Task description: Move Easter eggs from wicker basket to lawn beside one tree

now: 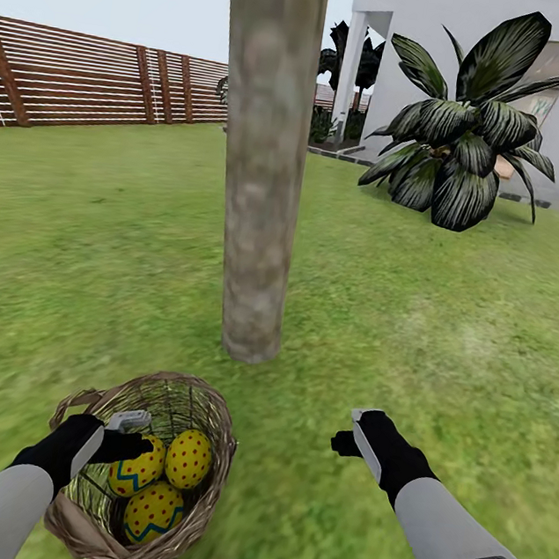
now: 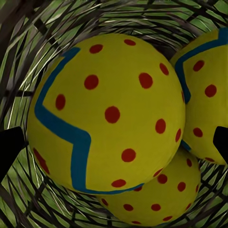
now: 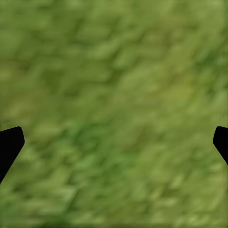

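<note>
The wicker basket (image 1: 207,492) stands on the lawn (image 1: 449,339), just in front of the thick grey-brown tree (image 1: 261,170). Three yellow Easter eggs with red dots lie in it: one at the left (image 1: 139,471), one at the right (image 1: 189,459), one nearer me (image 1: 153,511). My left gripper (image 1: 136,441) is open inside the basket, right above the left egg. In the left wrist view that egg (image 2: 107,114) with its blue zigzag lies between the spread fingertips (image 2: 9,147), beside a second egg (image 2: 206,95) and a third egg (image 2: 161,197). My right gripper (image 1: 354,434) hangs open over bare grass (image 3: 114,104).
A large broad-leaved plant (image 1: 464,137) grows at the back right, before the white house (image 1: 421,33). A brown slatted fence (image 1: 94,80) runs along the back left. Open grass spreads on all sides of the trunk.
</note>
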Robot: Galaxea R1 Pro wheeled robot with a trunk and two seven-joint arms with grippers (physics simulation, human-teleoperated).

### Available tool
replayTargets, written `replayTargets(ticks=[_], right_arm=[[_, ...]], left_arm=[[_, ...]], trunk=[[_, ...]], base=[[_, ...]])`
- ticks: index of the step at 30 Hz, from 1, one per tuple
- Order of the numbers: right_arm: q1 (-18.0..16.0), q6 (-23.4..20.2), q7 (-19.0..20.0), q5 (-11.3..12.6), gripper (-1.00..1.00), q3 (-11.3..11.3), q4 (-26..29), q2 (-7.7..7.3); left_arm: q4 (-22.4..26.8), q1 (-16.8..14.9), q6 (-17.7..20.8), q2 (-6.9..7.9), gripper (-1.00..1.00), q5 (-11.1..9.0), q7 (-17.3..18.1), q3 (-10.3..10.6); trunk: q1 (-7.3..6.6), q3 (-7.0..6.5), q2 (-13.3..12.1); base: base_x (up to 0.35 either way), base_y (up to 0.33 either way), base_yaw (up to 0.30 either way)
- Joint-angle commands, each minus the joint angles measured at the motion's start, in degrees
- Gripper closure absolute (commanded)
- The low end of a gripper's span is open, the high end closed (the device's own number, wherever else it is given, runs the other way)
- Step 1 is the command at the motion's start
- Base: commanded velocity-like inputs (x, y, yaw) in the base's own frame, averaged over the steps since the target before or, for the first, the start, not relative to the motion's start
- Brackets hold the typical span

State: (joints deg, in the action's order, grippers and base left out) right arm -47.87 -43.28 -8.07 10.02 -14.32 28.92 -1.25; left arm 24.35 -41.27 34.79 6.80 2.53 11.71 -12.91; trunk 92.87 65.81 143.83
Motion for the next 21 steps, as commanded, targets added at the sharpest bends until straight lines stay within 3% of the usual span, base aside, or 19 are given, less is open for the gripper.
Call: replayTargets(ticks=[1, 15, 21], right_arm=[[0.0, -0.2, -0.5, 0.6, -1.00, -0.4, 0.1, -0.07], [0.0, -0.2, -0.5, 0.6, -1.00, -0.4, 0.1, -0.16], [0.0, -0.2, -0.5, 0.6, -1.00, -0.4, 0.2, -0.16]], left_arm=[[0.1, 0.0, 0.3, -0.04, -1.00, 0.3, 0.3, -0.4], [0.1, 0.0, 0.4, -0.03, -1.00, 0.2, 0.3, -0.4], [0.1, 0.0, 0.5, -0.03, -1.00, 0.2, 0.3, -0.5]], trunk=[[-0.01, 0.05, 0.0], [0.30, 2.71, 0.2], [0.30, 2.71, 0.2]], base=[[0.000, 0.000, 0.000], [0.000, 0.000, 0.000], [0.000, 0.000, 0.000]])
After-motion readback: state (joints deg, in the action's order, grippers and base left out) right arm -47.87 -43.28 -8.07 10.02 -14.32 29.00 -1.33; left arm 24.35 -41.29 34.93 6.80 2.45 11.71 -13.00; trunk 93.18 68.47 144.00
